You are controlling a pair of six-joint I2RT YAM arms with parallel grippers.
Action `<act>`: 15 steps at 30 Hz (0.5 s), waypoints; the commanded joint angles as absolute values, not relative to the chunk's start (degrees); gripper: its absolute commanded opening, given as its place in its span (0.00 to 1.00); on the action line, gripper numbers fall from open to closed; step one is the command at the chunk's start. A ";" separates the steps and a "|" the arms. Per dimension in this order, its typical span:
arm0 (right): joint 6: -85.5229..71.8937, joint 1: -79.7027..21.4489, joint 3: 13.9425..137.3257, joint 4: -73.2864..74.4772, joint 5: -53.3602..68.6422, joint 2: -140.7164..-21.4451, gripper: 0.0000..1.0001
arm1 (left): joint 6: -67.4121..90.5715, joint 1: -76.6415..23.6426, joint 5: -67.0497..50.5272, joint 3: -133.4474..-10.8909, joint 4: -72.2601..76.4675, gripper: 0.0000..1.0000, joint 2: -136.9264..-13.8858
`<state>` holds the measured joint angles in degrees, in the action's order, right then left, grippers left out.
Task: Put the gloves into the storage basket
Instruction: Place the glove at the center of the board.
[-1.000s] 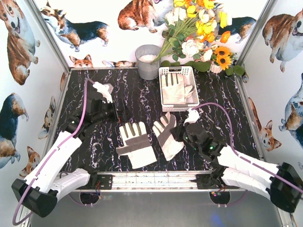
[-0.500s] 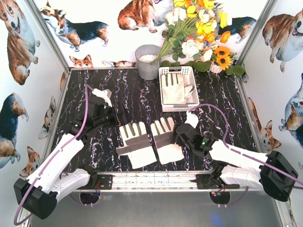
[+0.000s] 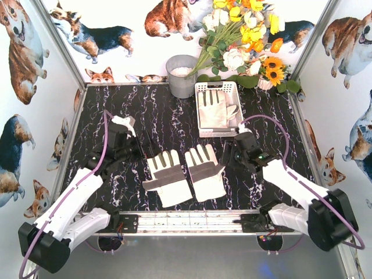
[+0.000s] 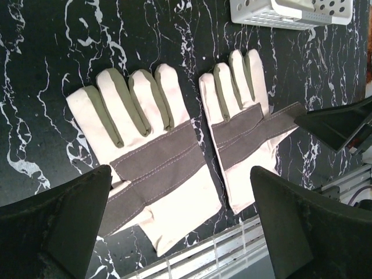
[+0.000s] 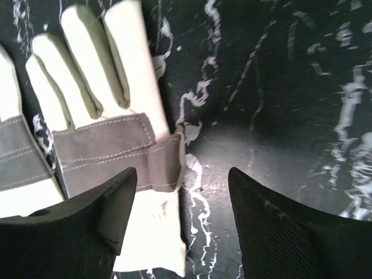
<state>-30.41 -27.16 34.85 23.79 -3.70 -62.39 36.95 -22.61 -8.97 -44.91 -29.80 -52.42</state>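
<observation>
Two cream-white gloves with dark grey panels lie flat side by side near the table's front, fingers pointing away: the left glove (image 3: 166, 177) (image 4: 145, 145) and the right glove (image 3: 204, 173) (image 4: 244, 125) (image 5: 99, 128). Behind them stands the white storage basket (image 3: 221, 132) (image 4: 279, 14), and more gloves (image 3: 213, 109) lie inside it. My left gripper (image 3: 139, 152) (image 4: 180, 174) hovers open above and left of the left glove, empty. Just right of the right glove, my right gripper (image 3: 226, 156) (image 5: 183, 174) is open over the glove's thumb edge, gripping nothing.
A grey metal bucket (image 3: 182, 74) stands left of the basket at the back. A bunch of flowers (image 3: 244, 40) fills the back right corner. A metal rail (image 3: 186, 221) runs along the front edge. Printed walls close in the left, right and back sides.
The right gripper opened and let go of the right glove, which now lies flat beside the left one. The right gripper then drew back to the right. The left arm shifted slightly nearer.
</observation>
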 commanded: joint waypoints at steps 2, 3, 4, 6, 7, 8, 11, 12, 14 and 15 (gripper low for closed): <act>-29.19 -25.01 37.48 18.27 11.62 -66.84 0.55 | 38.25 -21.78 -10.33 -43.77 -30.47 1.00 -51.47; -30.36 -24.98 37.22 17.95 11.24 -67.26 0.46 | 38.30 -21.80 -10.10 -43.77 -31.10 1.00 -51.32; -31.24 -24.84 36.81 17.53 10.63 -67.54 0.35 | 38.50 -21.75 -9.55 -42.71 -31.96 1.00 -51.00; -33.39 -24.54 35.48 16.14 10.20 -67.67 0.14 | 39.30 -21.58 -7.91 -40.73 -33.91 1.00 -50.24; -34.72 -24.48 34.64 15.42 10.26 -67.53 0.07 | 39.88 -21.46 -7.18 -39.95 -34.66 1.00 -49.62; -36.02 -24.45 33.82 14.70 10.64 -67.36 0.03 | 40.70 -21.34 -6.53 -39.05 -35.23 1.00 -48.92; -38.90 -24.43 31.25 11.58 13.19 -67.36 0.00 | 44.20 -20.96 -5.29 -35.30 -35.36 1.00 -46.10; -39.68 -24.51 30.46 10.64 13.79 -67.53 0.00 | 45.83 -20.92 -5.32 -33.89 -34.82 1.00 -45.04; -40.70 -24.52 29.13 9.47 14.31 -67.75 0.00 | 48.04 -20.83 -5.58 -31.26 -33.43 1.00 -42.81; -40.90 -24.52 28.55 9.05 14.28 -67.64 0.00 | 49.65 -20.75 -5.62 -30.07 -32.94 1.00 -41.76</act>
